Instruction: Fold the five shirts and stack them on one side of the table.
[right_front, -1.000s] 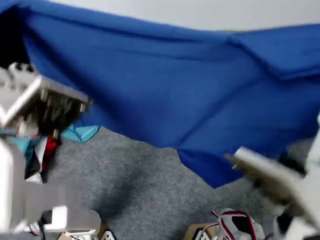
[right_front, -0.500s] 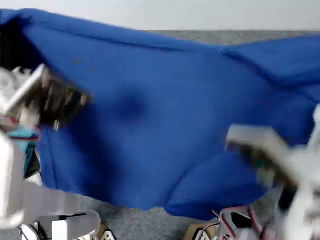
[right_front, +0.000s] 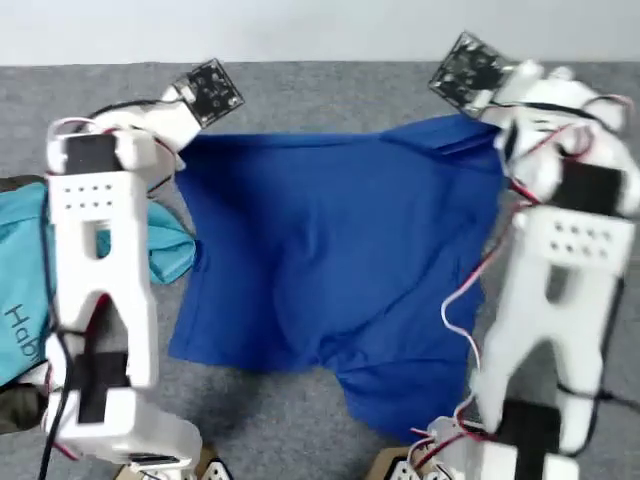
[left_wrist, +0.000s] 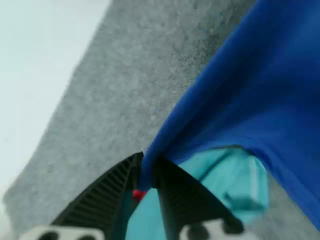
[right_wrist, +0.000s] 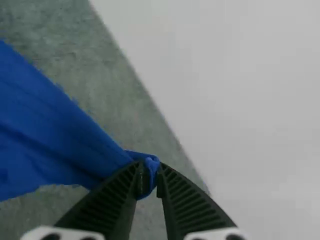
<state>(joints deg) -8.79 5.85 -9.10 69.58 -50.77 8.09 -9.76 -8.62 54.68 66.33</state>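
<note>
A blue shirt (right_front: 330, 260) hangs spread over the grey table between the two arms. My left gripper (left_wrist: 146, 172) is shut on one far corner of the blue shirt (left_wrist: 250, 95), at the table's far left. My right gripper (right_wrist: 148, 175) is shut on the other far corner of the blue shirt (right_wrist: 45, 135), at the far right near the table's back edge. A teal shirt (right_front: 30, 270) sits at the left side, partly behind the left arm (right_front: 100, 250); the teal shirt (left_wrist: 220, 180) also shows under the blue one.
The grey table (right_front: 270, 410) has bare surface in front of the blue shirt. The right arm (right_front: 555, 270) stands at the right with loose wires. The white wall (right_wrist: 240, 75) runs behind the table's back edge.
The blue shirt was held high, close to the camera, a second ago. Both arms have swung it down and back, and it now hangs spread over the table.
</note>
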